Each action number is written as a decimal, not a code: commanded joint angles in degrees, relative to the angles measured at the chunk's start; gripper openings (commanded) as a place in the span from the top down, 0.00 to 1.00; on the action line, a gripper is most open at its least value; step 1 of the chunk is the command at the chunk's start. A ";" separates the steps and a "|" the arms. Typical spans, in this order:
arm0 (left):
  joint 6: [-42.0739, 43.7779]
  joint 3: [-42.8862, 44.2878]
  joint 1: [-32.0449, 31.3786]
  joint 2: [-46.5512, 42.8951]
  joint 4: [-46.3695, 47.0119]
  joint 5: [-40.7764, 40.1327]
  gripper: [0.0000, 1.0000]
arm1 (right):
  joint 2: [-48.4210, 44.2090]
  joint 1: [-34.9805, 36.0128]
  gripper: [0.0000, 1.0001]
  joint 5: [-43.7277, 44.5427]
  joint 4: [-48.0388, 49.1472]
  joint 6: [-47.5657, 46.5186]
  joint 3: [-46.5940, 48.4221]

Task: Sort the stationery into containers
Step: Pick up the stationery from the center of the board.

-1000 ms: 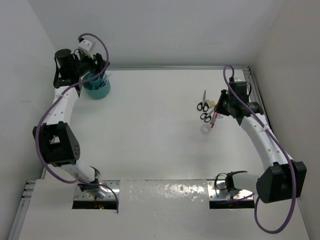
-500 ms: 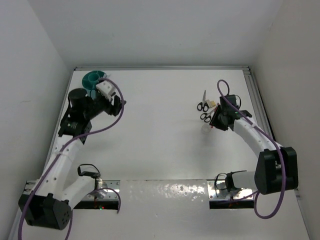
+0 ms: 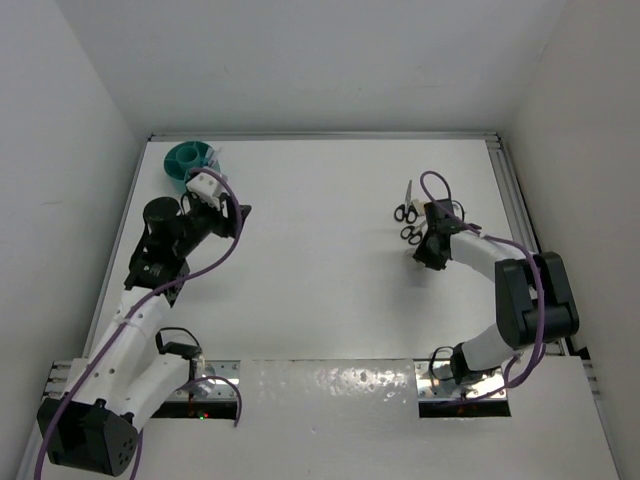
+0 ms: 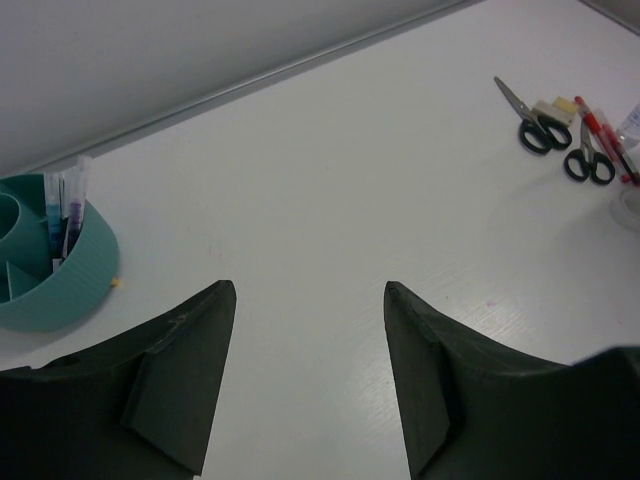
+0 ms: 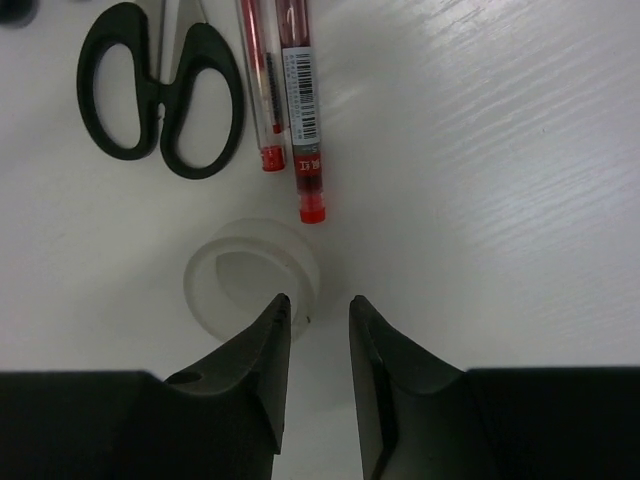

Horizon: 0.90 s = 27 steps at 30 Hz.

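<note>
The round teal organiser stands at the far left; in the left wrist view it holds blue and purple pens. My left gripper is open and empty above bare table, to the near right of the organiser. My right gripper is low over the clear tape ring, jaws a narrow gap apart with only table between them, left finger over the ring's right edge. Two red pens and black-handled scissors lie just beyond. A second pair of scissors lies farther back.
A beige block and a small bottle sit by the scissors in the left wrist view. The enclosure's white walls border the table left, right and back. A metal rail runs along the right edge.
My left arm has drawn back from above the organiser toward the near side. My right gripper has come nearer and lower, onto the tape ring.
</note>
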 commanded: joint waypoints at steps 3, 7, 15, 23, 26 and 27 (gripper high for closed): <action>-2.02 -0.28 -0.21 -1.36 4.35 -0.61 0.41 | 0.61 0.23 0.72 3.94 4.22 3.57 0.15; -2.47 -0.63 -0.21 -1.71 4.78 -0.17 0.41 | 2.01 -0.38 0.76 4.56 6.15 5.06 -1.44; -5.98 -0.71 0.05 -1.71 5.92 4.48 0.39 | 3.33 -0.91 0.81 1.83 8.18 4.89 -3.11; -5.90 -1.77 -0.30 -1.01 6.54 10.89 0.37 | -3.16 7.51 1.00 8.50 8.26 -4.59 -2.58; -4.14 -3.26 -0.39 -0.13 7.33 15.99 0.35 | -9.22 14.63 1.00 8.51 15.62 -11.44 -3.28; -4.05 -3.70 -0.30 0.57 8.03 19.22 0.33 | -10.37 16.48 1.00 7.64 21.65 -14.07 -3.37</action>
